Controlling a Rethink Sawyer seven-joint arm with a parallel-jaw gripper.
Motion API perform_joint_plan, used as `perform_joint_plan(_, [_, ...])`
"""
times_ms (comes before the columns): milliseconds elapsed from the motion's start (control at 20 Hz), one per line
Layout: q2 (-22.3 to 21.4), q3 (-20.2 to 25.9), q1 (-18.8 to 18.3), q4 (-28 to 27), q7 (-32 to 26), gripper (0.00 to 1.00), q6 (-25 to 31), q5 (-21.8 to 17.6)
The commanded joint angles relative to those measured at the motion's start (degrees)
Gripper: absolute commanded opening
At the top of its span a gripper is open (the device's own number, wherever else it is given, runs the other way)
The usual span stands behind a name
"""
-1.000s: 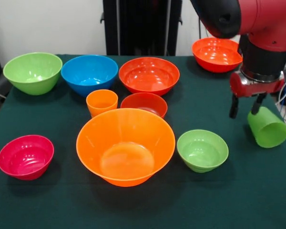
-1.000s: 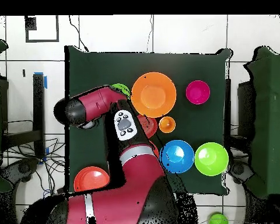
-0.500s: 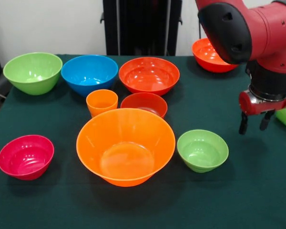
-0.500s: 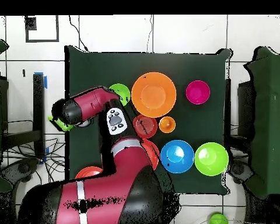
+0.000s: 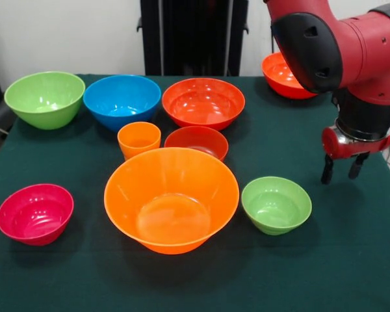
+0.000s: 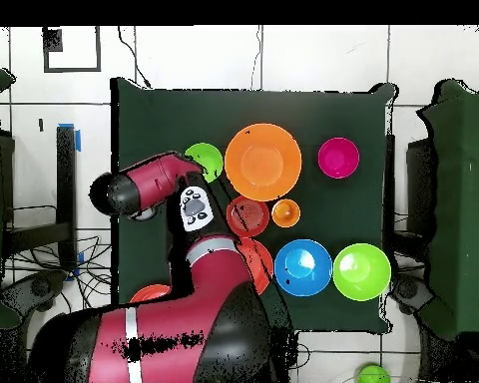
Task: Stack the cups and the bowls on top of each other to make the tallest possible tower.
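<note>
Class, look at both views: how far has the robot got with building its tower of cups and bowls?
Done: nothing. Every piece sits separately on the table, including the large orange bowl, small green bowl, orange cup and small red-orange bowl.
In hand: nothing. The gripper hangs open and empty near the table's edge. No green cup shows on the table.
Left: all the stacking.

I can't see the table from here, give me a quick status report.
Gripper open, empty, hovering right of the small green bowl. Nothing stacked; largest orange bowl and orange cup sit apart. Green cup not visible.
</note>
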Motion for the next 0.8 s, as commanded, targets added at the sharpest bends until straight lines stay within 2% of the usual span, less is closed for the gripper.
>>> perform_joint_plan(50, [-0.67, -1.42, 1.13, -3.35, 1.38, 1.0, 0.79, -2.06])
perform_joint_plan(250, [-0.29, -1.8, 1.12, -3.66, 0.65, 1.0, -0.29, -2.29])
perform_joint_plan(350, [0.13, -2.81, 1.43, -4.5, -0.04, 1.0, -1.94, -3.96])
perform_joint_plan(450, [-0.08, -2.36, 0.52, -4.22, -1.5, 1.0, -2.46, -4.02])
perform_joint_plan(650, [-5.85, -0.03, -2.5, -0.63, -5.4, 1.0, 1.77, -1.13])
perform_joint_plan(800, [-8.02, 2.96, -5.74, 0.08, -8.09, 1.0, 5.19, 1.8])
